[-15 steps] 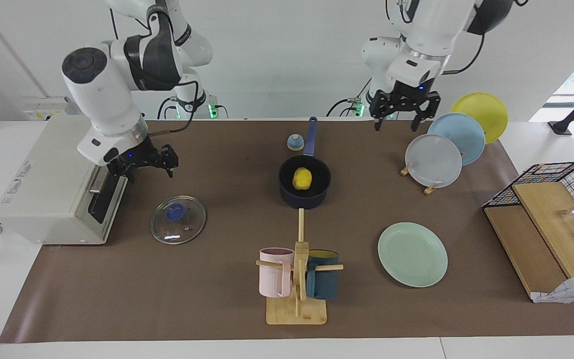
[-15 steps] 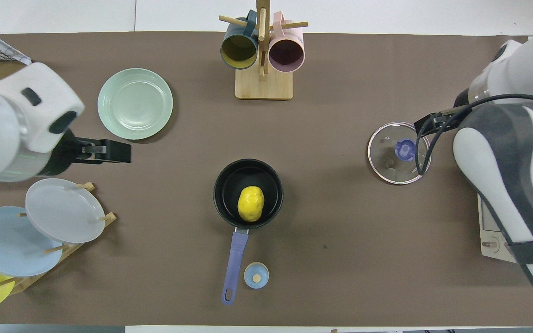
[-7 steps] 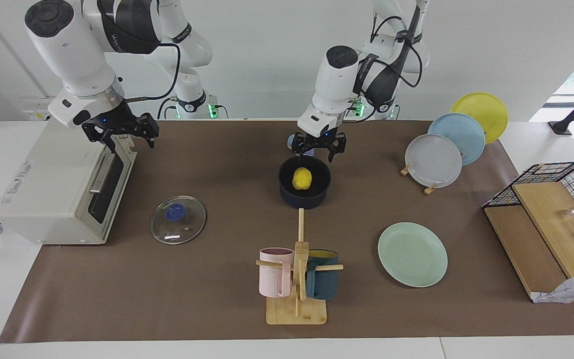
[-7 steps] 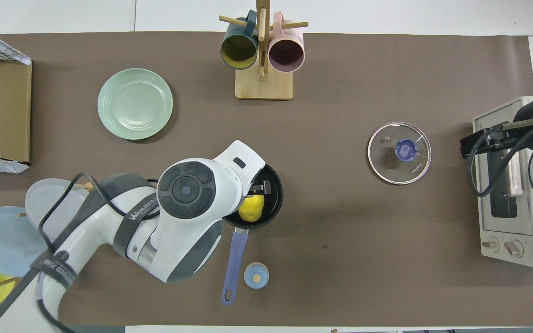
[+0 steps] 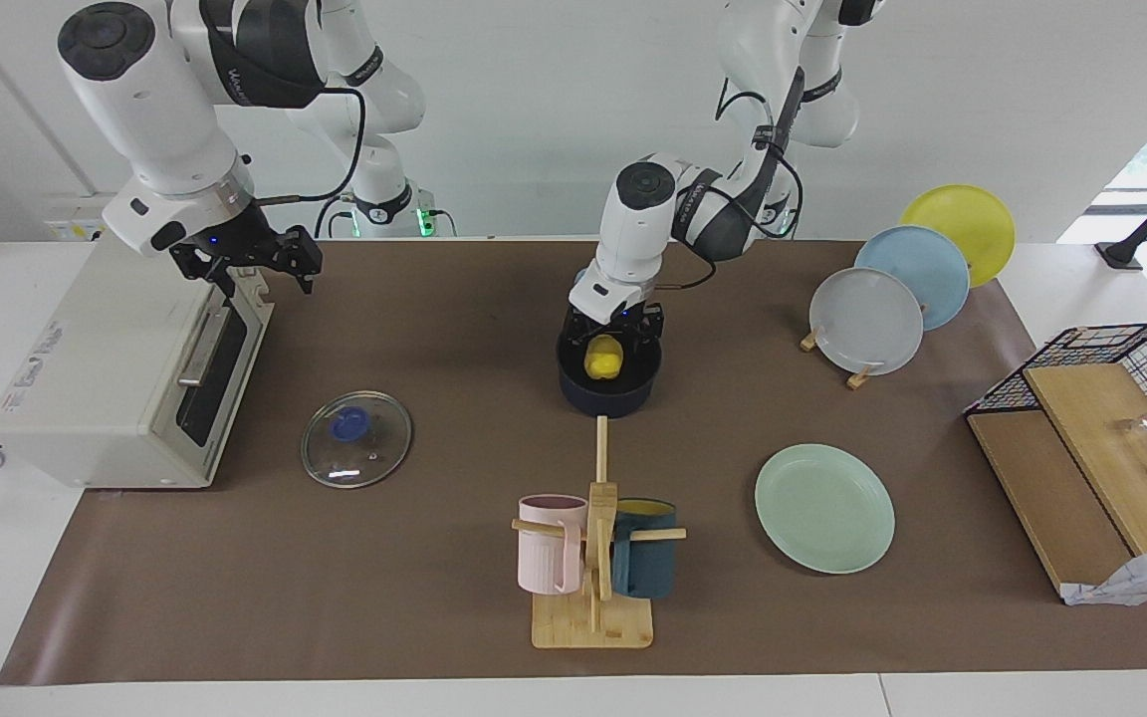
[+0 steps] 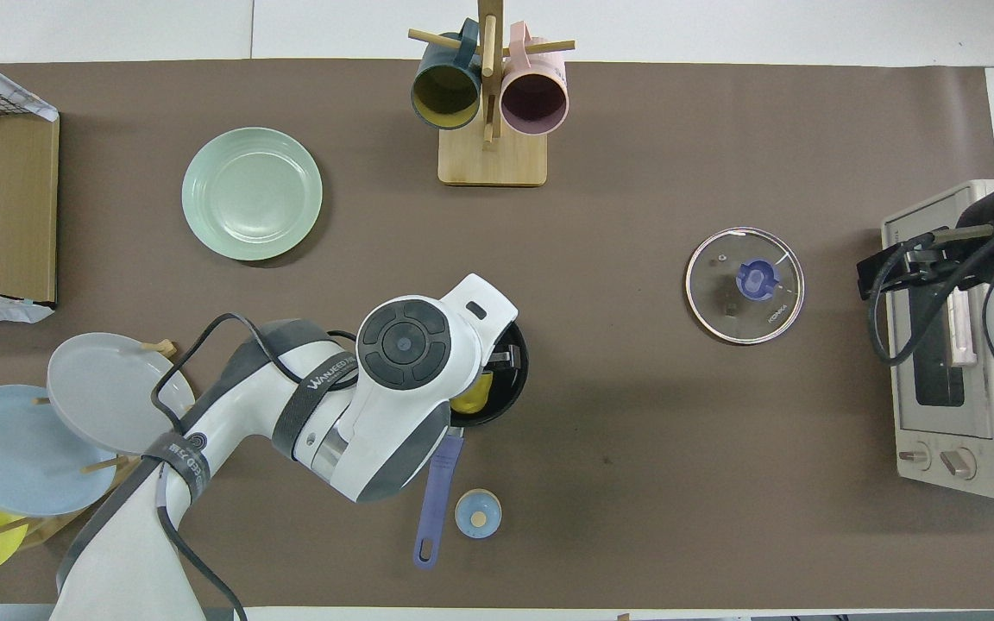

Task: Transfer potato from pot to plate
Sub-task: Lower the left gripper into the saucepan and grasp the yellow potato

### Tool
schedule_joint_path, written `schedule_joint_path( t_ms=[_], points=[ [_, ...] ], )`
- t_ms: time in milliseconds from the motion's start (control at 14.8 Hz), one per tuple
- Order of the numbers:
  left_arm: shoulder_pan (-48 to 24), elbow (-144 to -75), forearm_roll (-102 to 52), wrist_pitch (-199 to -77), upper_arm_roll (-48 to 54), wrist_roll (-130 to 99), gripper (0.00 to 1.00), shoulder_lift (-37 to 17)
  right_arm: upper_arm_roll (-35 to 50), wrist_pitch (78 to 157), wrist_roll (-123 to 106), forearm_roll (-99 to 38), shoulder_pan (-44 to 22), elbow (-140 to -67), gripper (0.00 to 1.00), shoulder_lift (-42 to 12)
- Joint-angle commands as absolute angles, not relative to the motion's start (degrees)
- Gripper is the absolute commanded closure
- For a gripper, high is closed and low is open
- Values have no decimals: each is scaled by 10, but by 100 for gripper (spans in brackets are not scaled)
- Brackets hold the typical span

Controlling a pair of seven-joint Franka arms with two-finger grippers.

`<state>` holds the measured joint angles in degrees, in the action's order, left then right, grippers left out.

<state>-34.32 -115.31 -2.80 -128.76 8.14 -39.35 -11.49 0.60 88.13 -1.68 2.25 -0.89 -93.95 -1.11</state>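
The yellow potato lies in the navy pot at the middle of the table; in the overhead view only part of the potato shows under the left arm. My left gripper is open just above the potato, still coming down to it. The pot's blue handle points toward the robots. The mint-green plate lies empty, farther from the robots than the pot, toward the left arm's end. My right gripper is open and waits over the toaster oven.
A toaster oven stands at the right arm's end, a glass lid beside it. A mug rack stands farther out than the pot. A plate rack and a wire basket are at the left arm's end. A small blue cap lies beside the handle.
My left gripper has come from beside the plate rack to the pot and come down to just above the potato. My right gripper has risen from beside the lid to over the toaster oven.
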Motion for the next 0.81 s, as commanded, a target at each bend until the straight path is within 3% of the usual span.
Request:
schedule_joint_path(
  t_ms=[0,744],
  points=[
    [-355,-1162,-38,-1303,71,-400,0,-128,-4,880,-6,25,-21,-952,0,5],
    [-375,-1182,-39,-1327,71,-416,0,-147,-11,866,-1,20,-19,-940,0,-11]
  ],
)
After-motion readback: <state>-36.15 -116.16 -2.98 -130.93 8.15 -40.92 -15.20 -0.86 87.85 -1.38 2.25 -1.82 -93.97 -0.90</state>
